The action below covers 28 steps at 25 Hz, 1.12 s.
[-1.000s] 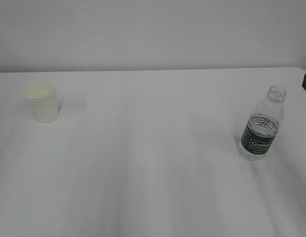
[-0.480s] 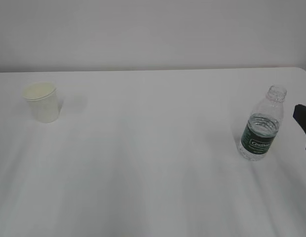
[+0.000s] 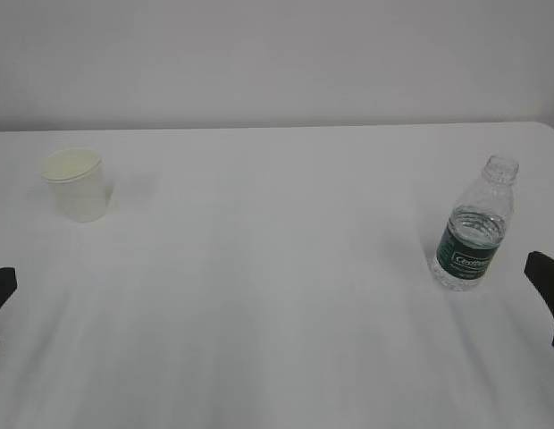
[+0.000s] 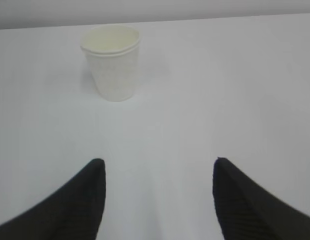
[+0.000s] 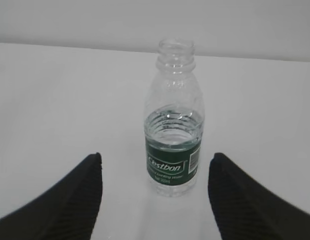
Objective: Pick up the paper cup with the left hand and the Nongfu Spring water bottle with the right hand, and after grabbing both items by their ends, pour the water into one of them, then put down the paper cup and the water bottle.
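Note:
The off-white paper cup [image 3: 76, 185] stands upright at the table's far left, and in the left wrist view the paper cup [image 4: 111, 62] sits well ahead of my left gripper [image 4: 158, 162]. That gripper is open and empty. The water bottle [image 3: 474, 228] stands upright and capless on the right, holding water [image 5: 174, 131] up to just above its green label. My right gripper [image 5: 156, 155] is open, and the bottle [image 5: 174, 100] stands a little ahead of it, in line with the gap. Only black tips of the left gripper [image 3: 0, 290] and right gripper [image 3: 547, 299] show at the exterior view's edges.
The white table [image 3: 277, 295] runs back to a pale wall. Its far right corner [image 3: 549, 127] is rounded. Nothing else stands on it between cup and bottle.
The right gripper's tip has come further into the exterior view and lower along the right edge. The left gripper's tip has appeared at the left edge. Cup and bottle have not moved.

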### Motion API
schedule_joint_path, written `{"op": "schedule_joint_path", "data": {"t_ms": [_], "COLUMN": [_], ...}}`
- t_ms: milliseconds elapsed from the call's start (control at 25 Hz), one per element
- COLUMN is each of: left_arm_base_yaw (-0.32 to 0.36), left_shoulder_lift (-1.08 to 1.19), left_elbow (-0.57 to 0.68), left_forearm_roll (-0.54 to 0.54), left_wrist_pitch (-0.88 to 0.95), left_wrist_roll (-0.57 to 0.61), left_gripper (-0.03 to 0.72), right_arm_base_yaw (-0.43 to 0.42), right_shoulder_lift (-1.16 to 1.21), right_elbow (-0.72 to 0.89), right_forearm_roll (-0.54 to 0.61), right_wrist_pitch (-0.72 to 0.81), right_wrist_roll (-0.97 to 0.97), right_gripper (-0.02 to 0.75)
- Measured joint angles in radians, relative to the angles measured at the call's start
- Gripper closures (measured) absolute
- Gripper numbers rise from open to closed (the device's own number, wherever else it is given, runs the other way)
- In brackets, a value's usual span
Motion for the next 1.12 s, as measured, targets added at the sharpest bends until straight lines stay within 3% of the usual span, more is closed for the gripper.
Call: {"op": "schedule_joint_path", "data": {"t_ms": [400, 840, 1120], "left_arm_base_yaw": [0.0, -0.001, -0.001], "left_shoulder_lift": [0.012, 0.012, 0.012], "left_elbow": [0.073, 0.073, 0.073], "left_forearm_roll": [0.155, 0.162, 0.162], "left_wrist_pitch": [-0.092, -0.178, -0.231], "left_wrist_roll": [-0.065, -0.072, -0.074], "left_gripper": [0.206, 0.208, 0.208], "right_arm_base_yaw": [0.0, 0.0, 0.0], "right_shoulder_lift": [0.137, 0.321, 0.397], "right_elbow": [0.038, 0.038, 0.038], "right_forearm_roll": [-0.094, -0.112, -0.071], "right_wrist_pitch": [-0.21, -0.411, -0.429], "right_wrist_roll": [0.0, 0.002, -0.008], "right_gripper": [0.229, 0.229, 0.229]}}
